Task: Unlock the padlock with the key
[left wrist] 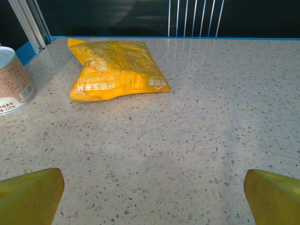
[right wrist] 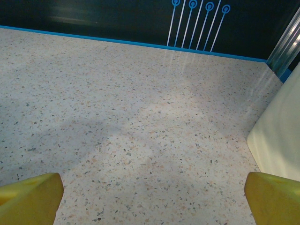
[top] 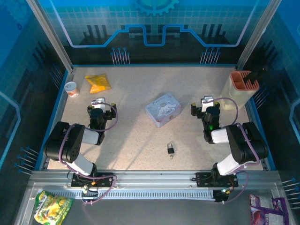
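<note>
Speckled beige tabletop (top: 136,140) fills the floor of a blue-walled cell with a blue rim along its far edge. Near the front edge, a little right of centre, the padlock (top: 170,149) lies on the bare surface, a small dark body with a thin shackle loop. A pale sliver at its near side may be the key (top: 172,156); it is too small to tell whether the two touch. Nothing grips either one.

Further back and slightly left of the padlock sits a pale blue-grey tin (top: 163,109), turned at an angle and well apart from the lock.

The left gripper (top: 100,105) hovers over the left half of the table, well apart from the padlock, aimed at the far side. In its wrist view the two yellow fingers (left wrist: 28,194) stand at opposite bottom corners, jaws spread wide with only bare table between them. Ahead of it lie a yellow snack bag (left wrist: 117,70) and, to the bag's left, a small can (left wrist: 14,82) standing upright.

The right gripper (top: 206,105) hovers over the right half, also aimed at the far side and well away from the lock. Its yellow fingers (right wrist: 274,197) are likewise set far apart and hold nothing. Just to its right stands a cream holder (top: 241,89) with orange compartments, a dark handle (top: 255,75) sticking out of it.

Outside the table, at the near edge, a green packet (top: 51,206) lies at left and a purple packet (top: 262,215) at right.
</note>
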Robot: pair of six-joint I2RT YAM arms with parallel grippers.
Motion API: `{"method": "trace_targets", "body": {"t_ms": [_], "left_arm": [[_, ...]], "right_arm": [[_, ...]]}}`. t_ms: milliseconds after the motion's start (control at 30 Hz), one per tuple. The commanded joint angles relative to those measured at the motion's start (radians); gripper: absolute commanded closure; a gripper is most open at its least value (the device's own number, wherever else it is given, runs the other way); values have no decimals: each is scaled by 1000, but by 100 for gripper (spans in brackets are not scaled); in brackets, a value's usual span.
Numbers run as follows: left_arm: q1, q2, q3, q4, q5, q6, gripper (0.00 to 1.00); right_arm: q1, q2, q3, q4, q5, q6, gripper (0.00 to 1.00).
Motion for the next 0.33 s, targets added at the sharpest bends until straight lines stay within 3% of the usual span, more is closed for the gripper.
{"method": "trace_targets", "body": {"t_ms": [0, 300], "left_arm": [[7, -17, 9, 6, 7, -8, 1], [7, -18, 8, 7, 8, -8, 1]], "right_arm": [[-2, -8, -1, 8, -3, 3, 0], [-24, -12, 9, -18, -29, 24, 0]]}}
